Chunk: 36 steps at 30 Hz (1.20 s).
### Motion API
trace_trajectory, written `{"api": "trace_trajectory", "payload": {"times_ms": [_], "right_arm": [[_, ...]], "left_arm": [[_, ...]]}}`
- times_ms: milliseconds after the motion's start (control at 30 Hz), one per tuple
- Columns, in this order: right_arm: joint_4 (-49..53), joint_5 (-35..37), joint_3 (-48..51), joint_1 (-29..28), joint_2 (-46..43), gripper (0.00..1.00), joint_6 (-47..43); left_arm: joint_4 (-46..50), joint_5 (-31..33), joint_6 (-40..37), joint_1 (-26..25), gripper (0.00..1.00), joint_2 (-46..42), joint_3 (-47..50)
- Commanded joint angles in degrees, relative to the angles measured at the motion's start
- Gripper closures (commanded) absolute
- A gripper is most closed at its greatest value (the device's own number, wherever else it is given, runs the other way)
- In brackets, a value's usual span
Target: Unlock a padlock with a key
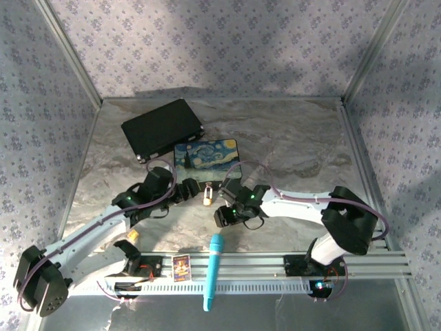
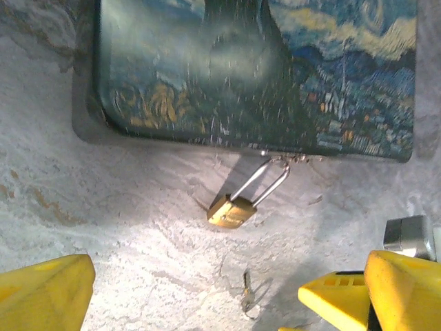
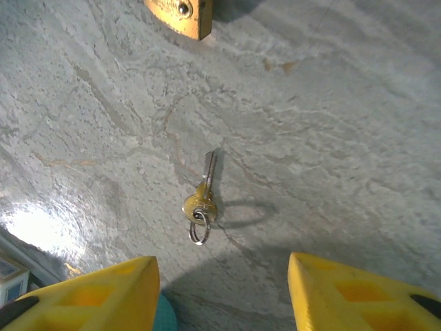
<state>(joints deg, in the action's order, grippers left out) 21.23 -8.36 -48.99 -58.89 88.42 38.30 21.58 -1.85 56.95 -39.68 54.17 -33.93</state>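
Right jaws apart over key [image 3: 200, 201], padlock [image 3: 173, 16] cut off at edge

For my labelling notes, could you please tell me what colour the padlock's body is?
The padlock body is brass-yellow; best in the left wrist view.

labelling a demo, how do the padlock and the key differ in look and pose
The padlock is a chunky brass block with a silvery shackle; the key is a thin flat sliver with a small ring. The padlock's shackle hooks onto the painted box; the key lies loose, apart. Both are metal, resting on the table.
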Motion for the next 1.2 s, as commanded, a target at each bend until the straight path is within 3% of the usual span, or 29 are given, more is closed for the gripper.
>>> {"api": "trace_trajectory", "payload": {"times_ms": [0, 300, 600, 800, 1167], "right_arm": [[-0.46, 0.43, -2.70, -1.29, 2.74, 0.51, 1.95], [2.36, 4.58, -4.84, -2.71, 6.82, 0.57, 2.74], [5.51, 7.79, -6.67, -3.67, 9.79, 0.64, 2.81], [9.11, 10.60, -6.50, -1.88, 8.41, 0.72, 2.67], [5.88, 8.40, -4.87, -0.48, 2.31, 0.70, 0.77]], "left_arm": [[1.85, 3.52, 0.79, -1.30, 0.00, 1.82, -1.96], [3.79, 8.08, 0.71, -3.46, 0.00, 2.51, -2.74], [3.59, 8.45, 0.36, -3.60, 0.00, 3.10, -3.11], [3.61, 8.88, -0.35, -3.82, 0.00, 4.42, -3.57], [2.36, 8.53, -0.57, -3.90, 0.00, 5.88, -3.71]]}}
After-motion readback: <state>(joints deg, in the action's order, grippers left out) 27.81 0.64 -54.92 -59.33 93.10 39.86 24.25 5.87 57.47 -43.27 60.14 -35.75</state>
